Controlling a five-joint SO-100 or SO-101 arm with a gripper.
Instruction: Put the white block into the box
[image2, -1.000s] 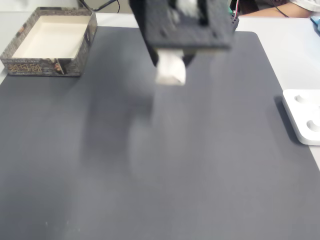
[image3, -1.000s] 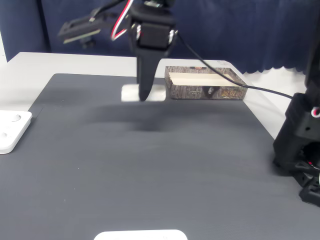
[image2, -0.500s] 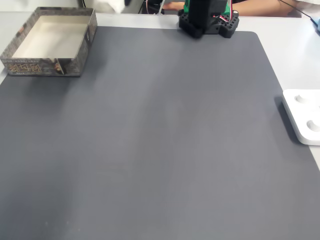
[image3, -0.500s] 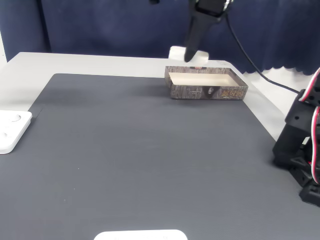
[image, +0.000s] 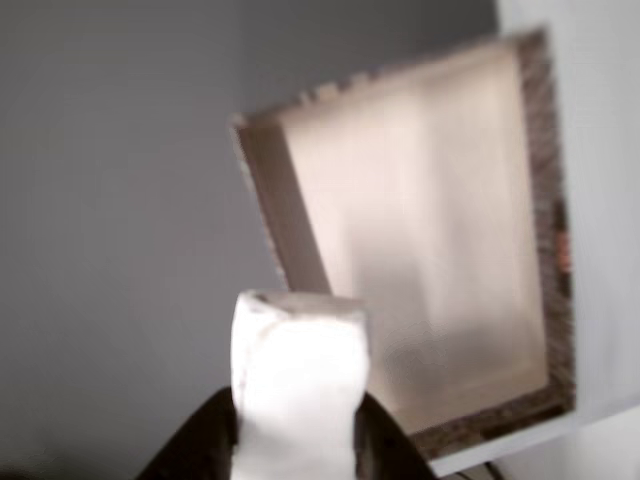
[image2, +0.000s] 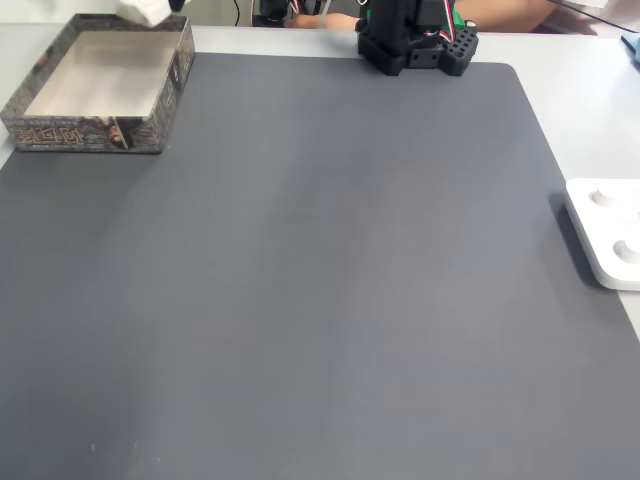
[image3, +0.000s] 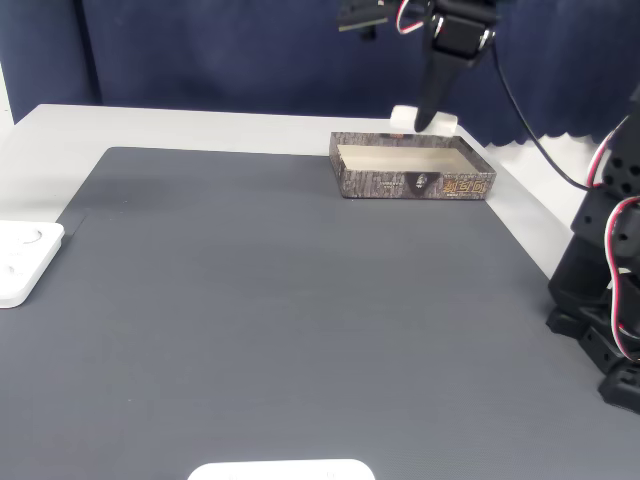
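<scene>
One arm reaches down from above, its gripper fingers clenched on the white block, held in the air over the box near its far rim. The block's long axis seems level, though blur hides detail. Half a second ago it hung left of here in that fixed view.

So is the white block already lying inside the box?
No, the white block is held by the gripper above the box.

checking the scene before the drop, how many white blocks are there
1. The white block is held between the fingers, above the box. No others are visible; the box's cream inside looks empty.
</scene>
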